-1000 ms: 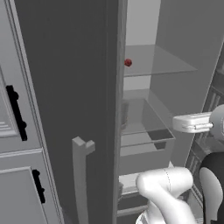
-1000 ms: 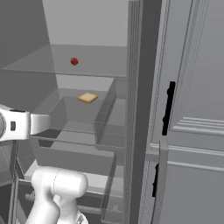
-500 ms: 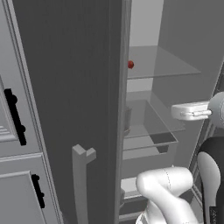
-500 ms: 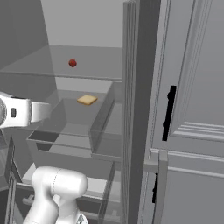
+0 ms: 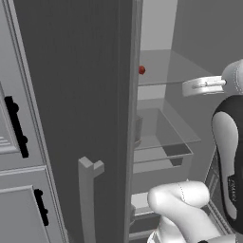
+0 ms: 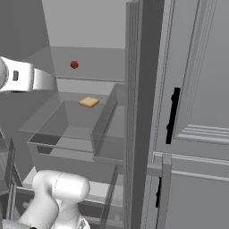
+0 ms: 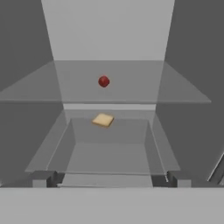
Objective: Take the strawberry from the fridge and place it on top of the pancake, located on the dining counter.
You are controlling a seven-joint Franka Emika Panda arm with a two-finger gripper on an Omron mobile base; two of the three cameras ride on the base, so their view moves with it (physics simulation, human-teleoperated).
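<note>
The fridge (image 5: 71,95) stands open, its pale inside lit. The strawberry (image 5: 141,70) (image 6: 74,65) (image 7: 103,81), a tiny red berry, rests on an upper glass shelf (image 7: 131,87) near the back. My gripper (image 7: 111,180) is open, its fingertips (image 7: 43,178) wide apart with nothing between them. It points into the fridge from the front, about level with that shelf and well short of the berry. The white hand (image 5: 201,86) (image 6: 31,79) hangs in the doorway. The pancake and the dining counter are out of view.
A tan slice (image 6: 89,102) (image 7: 103,120) lies on the glass shelf (image 7: 109,153) below the berry's shelf. The dark door (image 6: 143,89) with its grey handle (image 5: 88,199) stands edge-on beside the opening. Light grey cabinets (image 5: 9,142) (image 6: 201,89) with black handles flank the fridge.
My hand has risen from the level of the lower bin to the level of the strawberry's shelf. The views have shifted slightly closer. The strawberry has not moved.
</note>
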